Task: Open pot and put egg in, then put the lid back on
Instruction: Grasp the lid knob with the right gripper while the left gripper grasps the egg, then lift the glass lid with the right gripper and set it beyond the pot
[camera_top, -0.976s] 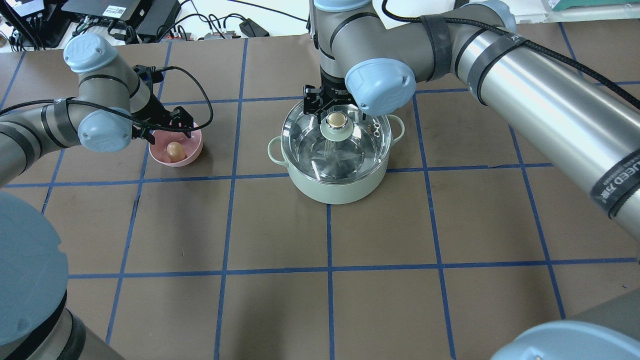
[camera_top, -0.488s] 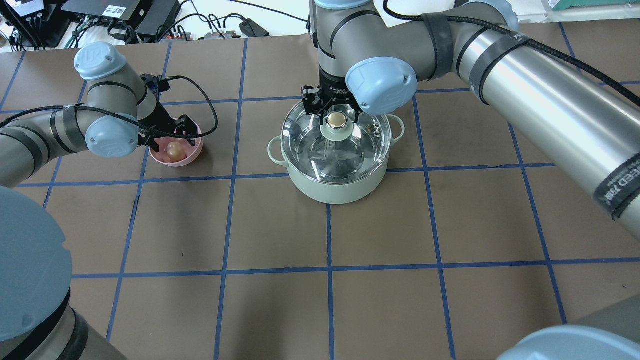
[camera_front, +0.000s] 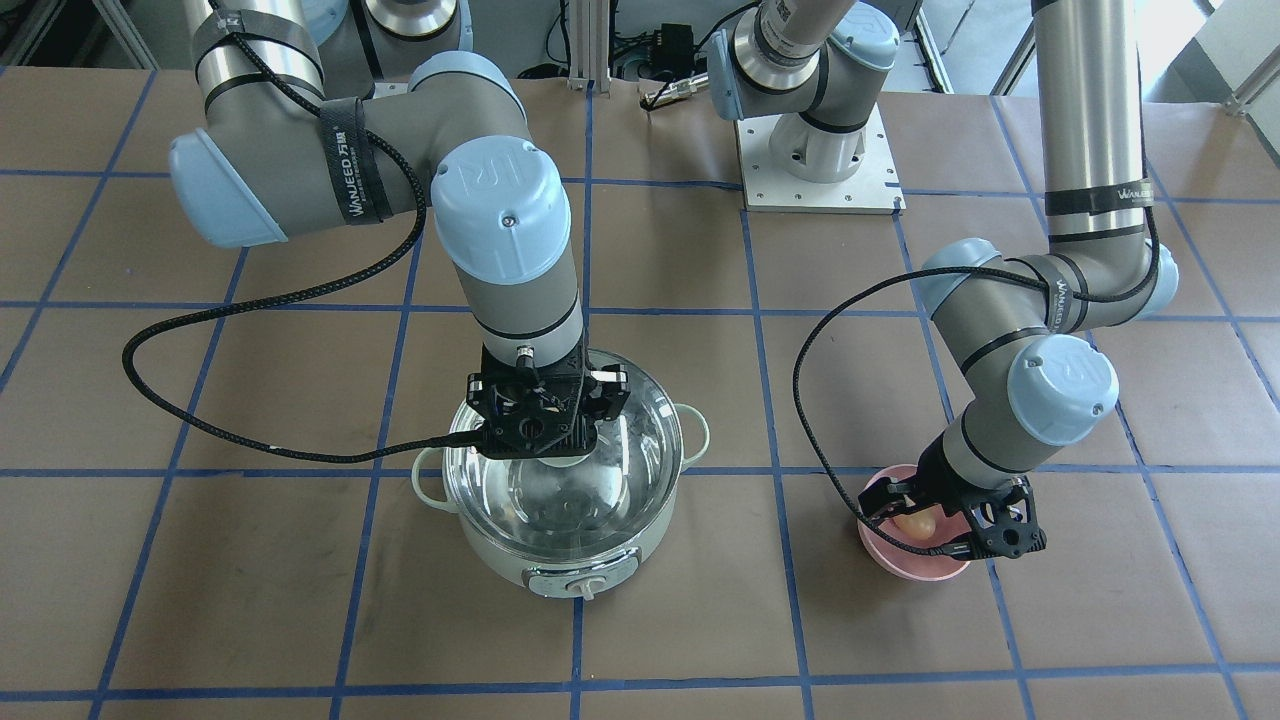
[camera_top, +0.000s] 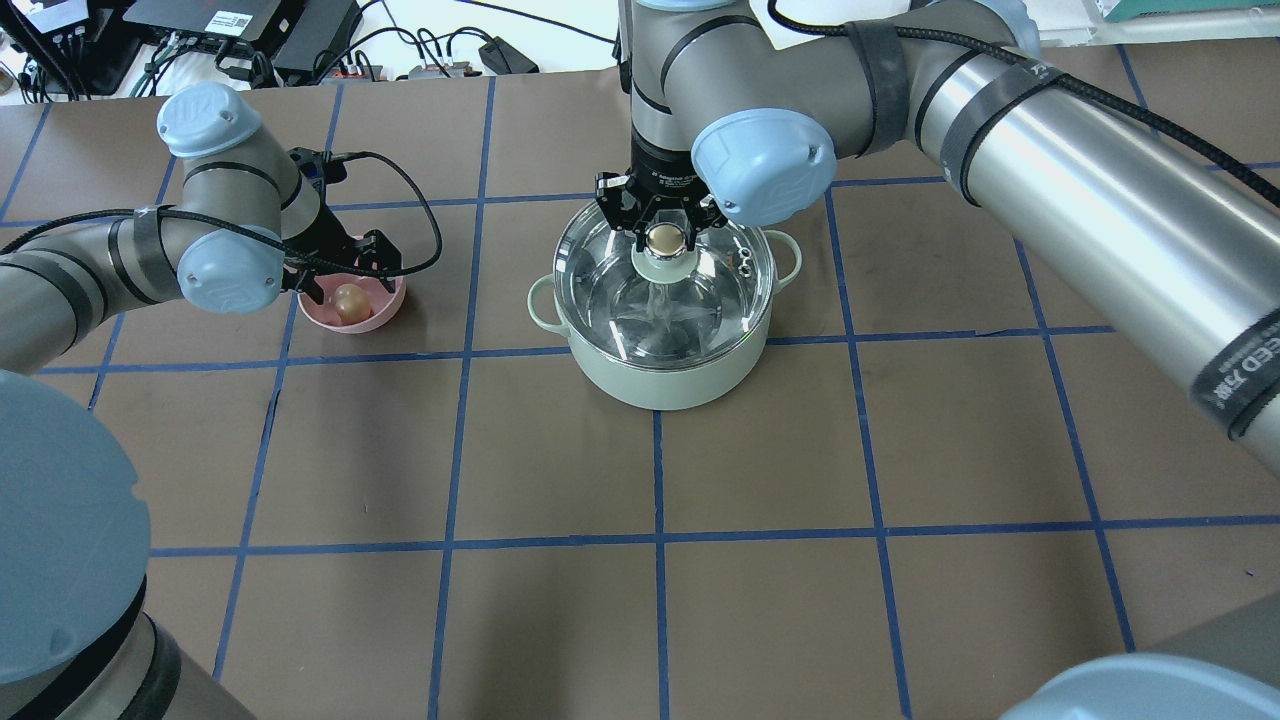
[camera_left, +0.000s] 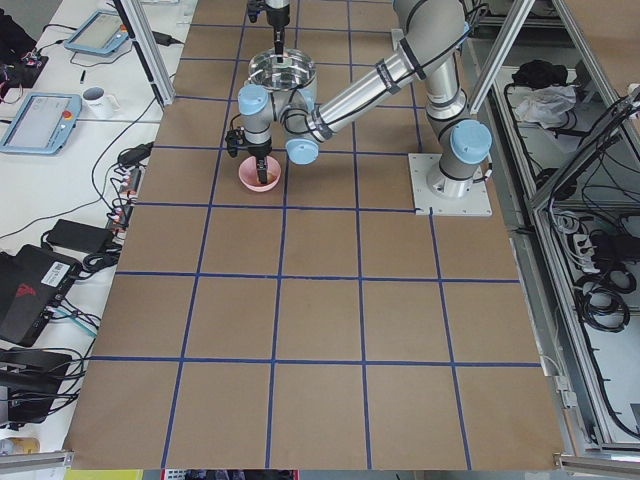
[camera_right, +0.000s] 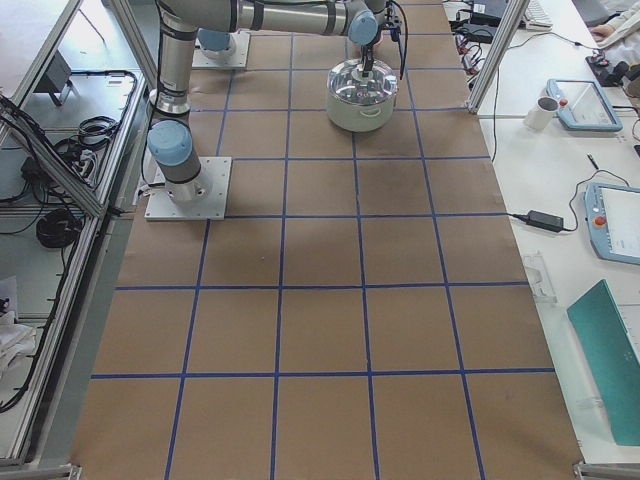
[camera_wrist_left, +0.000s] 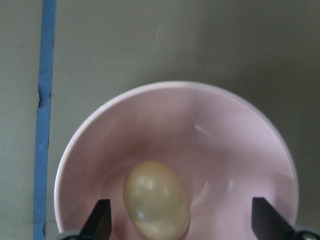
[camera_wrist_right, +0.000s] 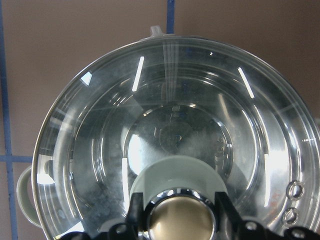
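Observation:
The mint-green pot (camera_top: 660, 385) stands mid-table with the clear glass lid (camera_top: 700, 300) seated on it. My right gripper (camera_top: 664, 232) is above the lid's centre, its fingers pressed to both sides of the tan-gold knob (camera_wrist_right: 180, 220). The tan egg (camera_top: 348, 300) lies in a pink bowl (camera_top: 375, 318) to the left. My left gripper (camera_top: 345, 280) is open and lowered into the bowl. In the left wrist view its fingertips (camera_wrist_left: 100, 220) straddle the egg (camera_wrist_left: 156, 199) without touching it.
The brown table has a blue tape grid (camera_top: 660, 535). Cables and electronics (camera_top: 250, 30) lie beyond its far edge. The pot's dial knob (camera_front: 583, 585) faces away from the robot. The arm bases stand on separate plates (camera_front: 815, 160).
My left gripper has moved right and down into the bowl around the egg. My right gripper has closed in on the knob, and the pot has shifted slightly left.

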